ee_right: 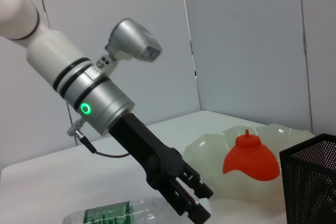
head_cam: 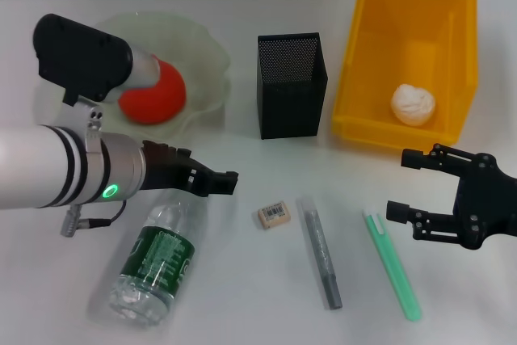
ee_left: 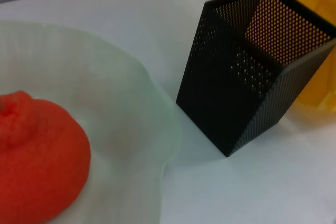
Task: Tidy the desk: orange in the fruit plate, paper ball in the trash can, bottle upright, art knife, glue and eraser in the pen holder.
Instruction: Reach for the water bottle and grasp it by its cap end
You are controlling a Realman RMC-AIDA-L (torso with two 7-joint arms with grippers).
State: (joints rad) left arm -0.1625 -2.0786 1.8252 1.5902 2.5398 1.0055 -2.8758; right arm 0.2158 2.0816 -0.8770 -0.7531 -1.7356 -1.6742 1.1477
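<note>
The orange point(head_cam: 153, 96) lies in the pale green fruit plate point(head_cam: 206, 50) at the back left; both also show in the left wrist view point(ee_left: 37, 156) and the right wrist view point(ee_right: 251, 156). The paper ball point(head_cam: 413, 104) lies in the yellow trash can point(head_cam: 380, 30). The bottle point(head_cam: 157, 260) lies on its side at the front left, its cap hidden under my left gripper point(head_cam: 220, 183), which is open just above its neck. The eraser point(head_cam: 274, 215), grey glue point(head_cam: 321, 252) and mint-green art knife point(head_cam: 393, 264) lie in front of the black mesh pen holder point(head_cam: 291, 86). My right gripper point(head_cam: 404, 186) is open and empty beside the art knife.
The pen holder stands between the plate and the trash can, a narrow gap on either side. My left arm point(head_cam: 48, 167) reaches across the front left of the white desk point(head_cam: 266, 305), over the bottle.
</note>
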